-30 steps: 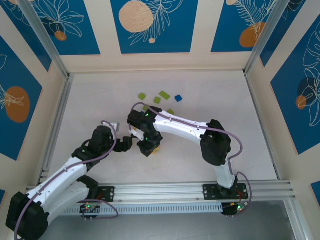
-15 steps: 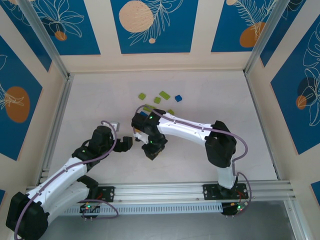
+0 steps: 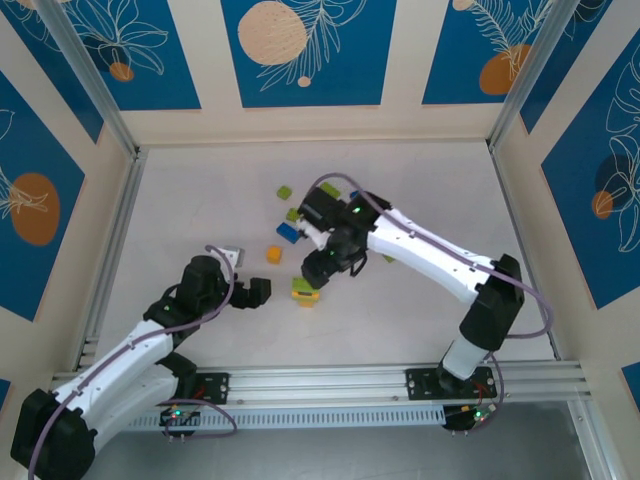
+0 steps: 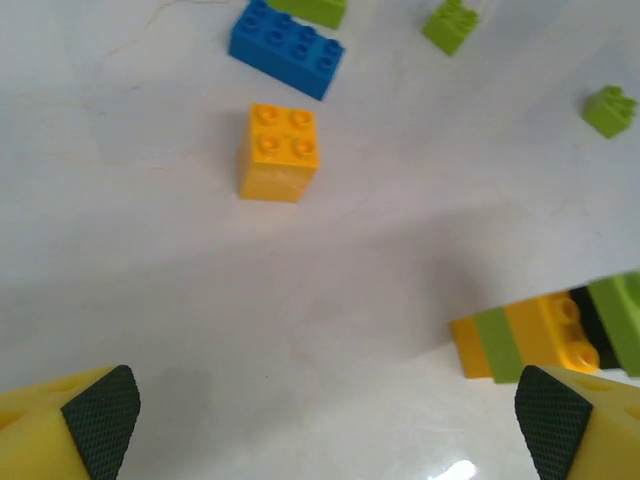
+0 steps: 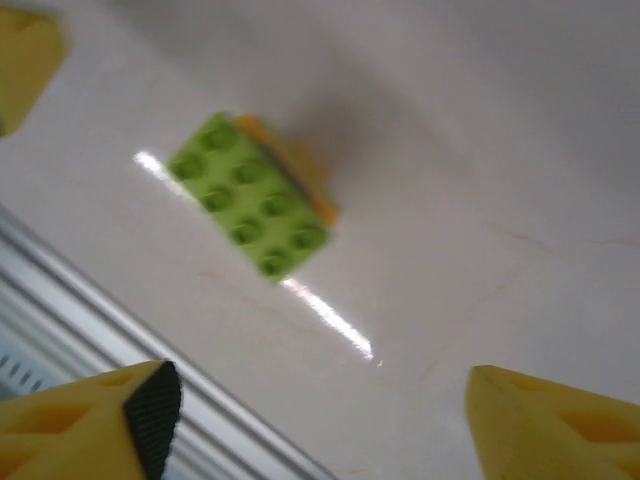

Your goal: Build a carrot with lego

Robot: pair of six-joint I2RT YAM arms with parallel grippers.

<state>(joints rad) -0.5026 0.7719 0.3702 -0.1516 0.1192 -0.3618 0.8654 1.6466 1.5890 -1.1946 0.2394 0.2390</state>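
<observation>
- From above: lego stack point(image 3: 305, 292) lying mid-worktop, toward the near edge, right claw point(image 3: 323, 267) just beyond.
- Left wrist: left claw point(image 4: 328, 418) spread wide, empty, lego stack alongside.
- Right wrist: right claw wide, empty; light, rigid, slick, probably best pinched across flat sides.

A pale, faintly marbled table point(image 3: 200, 200), seen from above, with a metal rail point(image 3: 320, 380) running along its near edge. Loose lego bricks lie on the table near the middle. Farthest back is a small lime brick point(image 3: 284, 191). Nearer lies a second lime brick point(image 3: 293, 214), and just beside it a blue brick point(image 3: 287, 232), long, with two rows of studs. Nearer again, set apart, sits an orange brick point(image 3: 274, 255) with four studs facing up. Closest to the rail, though well apart from it, is a short stack point(image 3: 305, 292) of joined bricks, banded orange, lime, orange, black and lime. The surface is glossy and reflects streaks of light.
</observation>
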